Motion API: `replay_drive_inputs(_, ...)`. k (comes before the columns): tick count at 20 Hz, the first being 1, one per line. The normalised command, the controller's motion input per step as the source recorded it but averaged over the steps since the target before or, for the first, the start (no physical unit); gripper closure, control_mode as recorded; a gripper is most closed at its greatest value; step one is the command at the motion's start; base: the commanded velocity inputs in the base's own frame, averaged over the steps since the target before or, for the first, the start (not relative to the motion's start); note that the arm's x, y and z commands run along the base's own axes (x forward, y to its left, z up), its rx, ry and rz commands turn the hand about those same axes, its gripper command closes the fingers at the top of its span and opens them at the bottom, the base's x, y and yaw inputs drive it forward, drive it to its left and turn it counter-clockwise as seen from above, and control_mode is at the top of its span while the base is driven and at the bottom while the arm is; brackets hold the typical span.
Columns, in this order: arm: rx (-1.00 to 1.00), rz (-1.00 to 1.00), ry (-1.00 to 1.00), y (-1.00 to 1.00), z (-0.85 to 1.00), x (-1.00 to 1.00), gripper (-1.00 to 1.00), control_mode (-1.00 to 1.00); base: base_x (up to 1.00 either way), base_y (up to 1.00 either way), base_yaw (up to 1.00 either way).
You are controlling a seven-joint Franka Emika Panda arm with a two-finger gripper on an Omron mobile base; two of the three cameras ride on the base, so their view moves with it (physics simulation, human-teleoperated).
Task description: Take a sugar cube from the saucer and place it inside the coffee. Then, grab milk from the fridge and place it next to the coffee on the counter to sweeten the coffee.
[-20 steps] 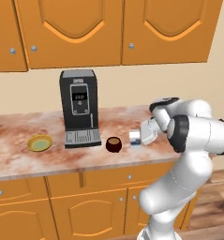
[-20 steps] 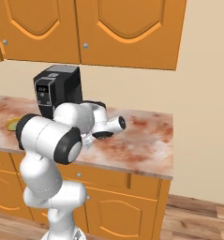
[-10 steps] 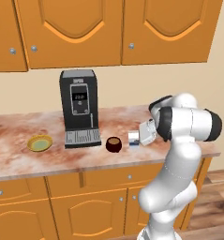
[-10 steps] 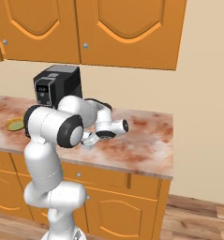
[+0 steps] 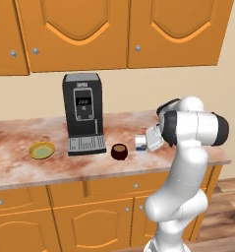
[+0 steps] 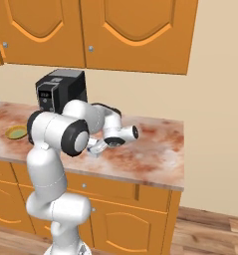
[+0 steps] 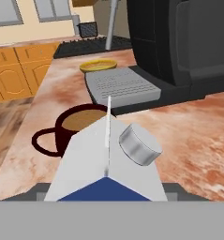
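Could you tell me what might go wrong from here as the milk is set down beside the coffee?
1. The white carton with a dark blue band sits very close to the dark maroon-brown cup of coffee; a nudge could spill it.
2. Withdrawing the end effector could drag or tip the carton.
3. The black coffee machine stands close beyond the cup, limiting room.

On the counter [image 5: 20, 172], the saucer [image 5: 42, 150] sits left of the coffee machine [image 5: 83, 114]; the coffee [image 5: 119, 151] stands right of it, the milk [image 5: 141, 144] just beside.
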Motion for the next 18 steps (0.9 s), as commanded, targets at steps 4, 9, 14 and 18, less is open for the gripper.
replay_drive_inputs(4, 0.0, 0.0, 0.0, -0.08, 0.0, 0.0, -1.0, -1.0, 0.0, 0.0, 0.0)
replay_drive_inputs(9, 0.0, 0.0, -0.04, -0.15, 0.0, 0.0, -1.0, -1.0, 0.0, 0.0, 0.0)
replay_drive_inputs(14, 0.0, 0.0, -0.15, -0.23, 0.02, 0.0, -1.0, -1.0, 0.0, 0.0, 0.0)
replay_drive_inputs(18, 0.0, 0.0, -0.22, -0.25, 0.09, 0.0, -1.0, -1.0, 0.0, 0.0, 0.0)
